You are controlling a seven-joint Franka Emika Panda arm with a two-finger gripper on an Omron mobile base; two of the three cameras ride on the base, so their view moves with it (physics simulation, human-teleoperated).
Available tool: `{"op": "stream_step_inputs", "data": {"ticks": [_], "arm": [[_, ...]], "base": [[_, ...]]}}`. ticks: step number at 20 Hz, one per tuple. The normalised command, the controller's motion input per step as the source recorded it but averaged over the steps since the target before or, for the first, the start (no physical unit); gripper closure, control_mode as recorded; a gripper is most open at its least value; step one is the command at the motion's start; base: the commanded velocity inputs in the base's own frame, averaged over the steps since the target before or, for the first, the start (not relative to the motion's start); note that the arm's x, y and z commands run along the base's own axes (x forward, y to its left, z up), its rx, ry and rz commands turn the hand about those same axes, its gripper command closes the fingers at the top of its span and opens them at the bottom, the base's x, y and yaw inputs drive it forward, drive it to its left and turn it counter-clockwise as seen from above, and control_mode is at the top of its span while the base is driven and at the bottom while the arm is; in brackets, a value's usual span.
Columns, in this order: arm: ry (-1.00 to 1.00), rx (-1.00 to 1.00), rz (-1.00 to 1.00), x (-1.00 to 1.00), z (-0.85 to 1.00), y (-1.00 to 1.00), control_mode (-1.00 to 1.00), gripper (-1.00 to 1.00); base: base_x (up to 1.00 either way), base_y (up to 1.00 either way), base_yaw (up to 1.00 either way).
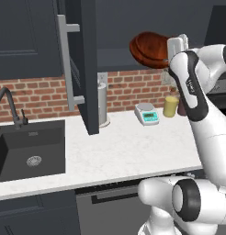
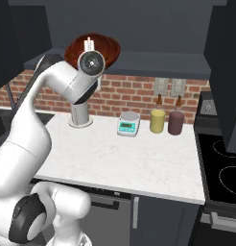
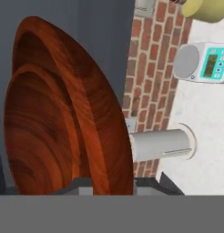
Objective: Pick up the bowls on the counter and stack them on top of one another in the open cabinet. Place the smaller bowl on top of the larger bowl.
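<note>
1. Black sink [image 1: 30, 153] set in the counter [image 1: 128, 151] at far left of the left base view, with a dark faucet [image 1: 9, 108] behind it.
2. Open cabinet door [image 1: 85, 64] with its silver bar handle [image 1: 64, 62] hangs out over the counter. A white cylinder holder [image 1: 102, 103] stands by the brick wall behind it.
3. Larger bowl [image 1: 149, 49] is up at the cabinet shelf [image 1: 112, 59], tilted on edge. The hand view shows the smaller bowl [image 3: 34, 136] nested inside the larger one [image 3: 93, 113], both seen side-on.
4. Gripper [image 1: 177, 46] sits at the right edge of the bowls, above the shelf level. Fingertips are hidden by the bowl rim, so I cannot tell how wide the fingers are spread or whether they grip it.
5. White kitchen scale [image 1: 147, 114] is on the counter below the bowls.
6. Yellow jar [image 1: 170, 106] stands just right of the scale. A dark purple jar [image 2: 175, 122] is beside it in the right base view.
7. Stove [image 2: 223, 168] at far right.
</note>
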Motion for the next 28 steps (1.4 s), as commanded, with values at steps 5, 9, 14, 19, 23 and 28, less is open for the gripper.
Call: {"op": "stream_step_inputs", "data": {"ticks": [5,9,14,19,23,28], "arm": [[0.21,-0.03,0.0,0.85,0.0,0.0,-1.0,1.0],[0.12,0.0,0.0,0.92,0.0,0.0,-1.0,1.0],[0.02,0.0,-0.02,0.98,0.0,0.01,-1.0,1.0],[0.0,0.0,-0.04,1.0,0.0,0.13,-1.0,1.0],[0.0,0.0,-0.05,0.44,0.0,0.08,-1.0,-1.0],[0.0,0.0,-0.01,0.01,0.0,0.0,-1.0,-1.0]], "base": [[0.0,0.0,0.0],[0.0,0.0,0.0],[0.0,0.0,0.0],[0.0,0.0,0.0],[0.0,0.0,0.0],[0.0,0.0,0.0]]}}
